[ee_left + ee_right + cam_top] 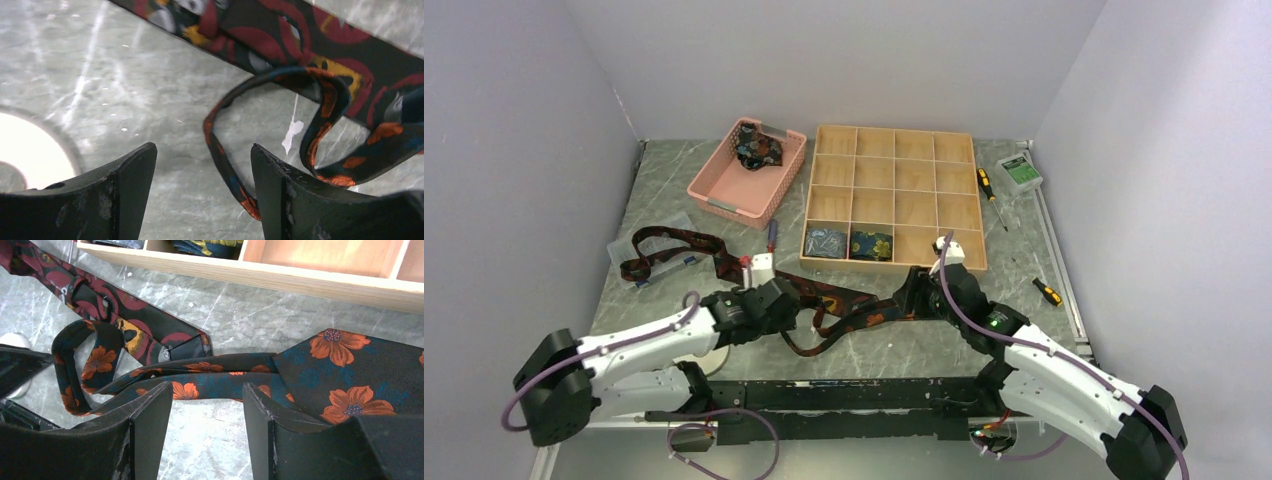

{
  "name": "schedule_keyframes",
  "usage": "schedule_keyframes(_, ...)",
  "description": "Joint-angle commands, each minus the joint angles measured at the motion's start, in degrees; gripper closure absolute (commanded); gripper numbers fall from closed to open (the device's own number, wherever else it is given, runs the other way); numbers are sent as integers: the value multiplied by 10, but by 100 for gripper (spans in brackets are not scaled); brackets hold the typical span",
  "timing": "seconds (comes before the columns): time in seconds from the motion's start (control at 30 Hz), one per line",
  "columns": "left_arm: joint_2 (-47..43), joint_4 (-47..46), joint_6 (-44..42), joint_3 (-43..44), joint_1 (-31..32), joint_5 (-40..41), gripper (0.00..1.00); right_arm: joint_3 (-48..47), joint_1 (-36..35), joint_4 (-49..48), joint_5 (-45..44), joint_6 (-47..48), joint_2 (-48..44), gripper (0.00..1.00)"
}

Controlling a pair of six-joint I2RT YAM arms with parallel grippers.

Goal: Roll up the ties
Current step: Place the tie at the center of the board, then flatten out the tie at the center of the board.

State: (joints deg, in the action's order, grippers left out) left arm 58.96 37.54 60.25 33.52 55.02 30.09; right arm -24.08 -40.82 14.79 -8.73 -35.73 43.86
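A dark navy tie (864, 318) with orange flowers lies crumpled on the table between my two grippers. Its wide pointed end (350, 365) is at the right, and its narrow end curls into a loop (320, 90). A maroon tie (674, 245) with red blobs runs from the left under it (140, 320). My left gripper (202, 165) is open, low over the table, with an on-edge strand of the loop (225, 170) between its fingers, close to the right one. My right gripper (207, 390) is open over bare table, its tips at the navy tie's near edge.
A wooden compartment tray (894, 140) behind the ties holds two rolled ties (827, 243) (871, 245) in its front row. A pink basket (714, 190) with another tie stands at the back left. Screwdrivers (986, 183) (1046, 291), a green box (1020, 172) and a white tape ring (30, 155) lie around.
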Motion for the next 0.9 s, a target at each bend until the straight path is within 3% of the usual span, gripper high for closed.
schedule_keyframes(0.0,78,-76,-101,34,-10,-100,27,-19,-3,-39,23,19,4,42)
schedule_keyframes(0.2,136,-84,-105,25,-65,-137,55,-45,-15,-59,57,36,57,43)
schedule_keyframes(0.33,123,-32,-103,44,-96,-139,96,-50,-22,-84,68,50,84,46)
schedule_keyframes(0.5,90,106,-67,133,-97,-198,97,-79,-48,-109,79,74,160,48)
schedule_keyframes(0.7,117,281,15,270,-98,-276,97,-123,-78,-146,42,85,264,51)
schedule_keyframes(0.87,116,299,52,305,-120,-295,97,-160,-91,-135,43,103,358,57)
